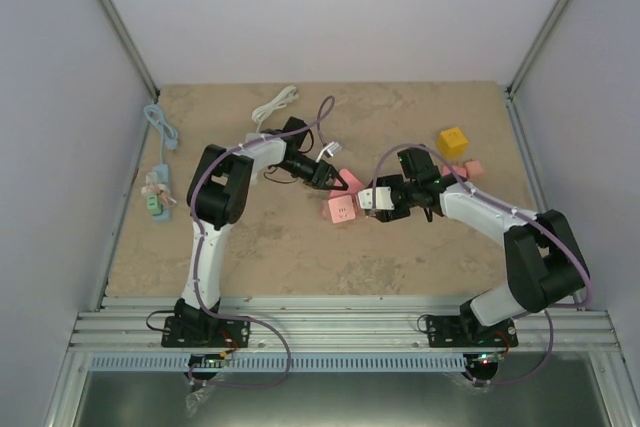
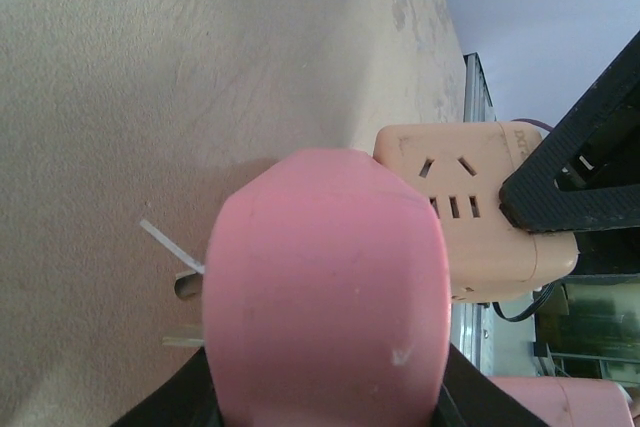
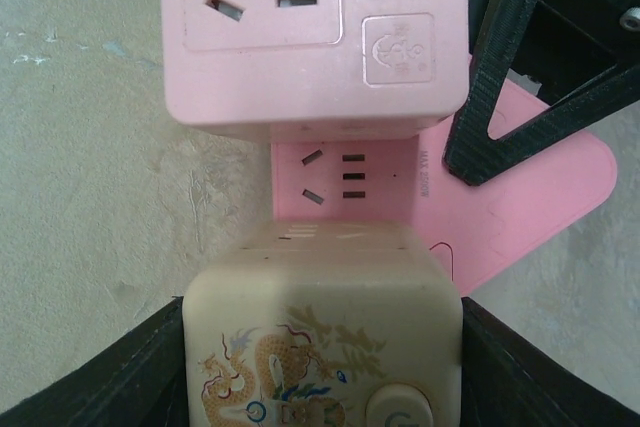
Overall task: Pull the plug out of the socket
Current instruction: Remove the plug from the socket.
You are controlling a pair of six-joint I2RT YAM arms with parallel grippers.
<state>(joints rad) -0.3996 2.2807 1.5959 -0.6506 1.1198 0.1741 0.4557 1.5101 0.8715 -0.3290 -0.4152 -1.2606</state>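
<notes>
Two pieces matter here: the pink adapter (image 2: pixel 325 287) and the cream cube (image 3: pixel 325 337) with a dragon print, both near the middle of the table (image 1: pixel 250 257). In the overhead view the adapter sits at 10 o'clock from the cube, and they appear to touch. The left gripper (image 1: pixel 333 177) is clamped on the adapter and the right gripper (image 1: pixel 372 199) is clamped on the cube, I think so that each arm can pull against the other. Three metal pins (image 2: pixel 182 289) stand free at the adapter's 9 o'clock side in the left wrist view. Whether the cube is plugged into the adapter's holes, I cannot tell. A pink cube (image 1: pixel 340 210) lies at 8 o'clock from the cream one, very near, and may get bumped. A yellow cube (image 1: pixel 452 140) rests well apart at 2 o'clock.
</notes>
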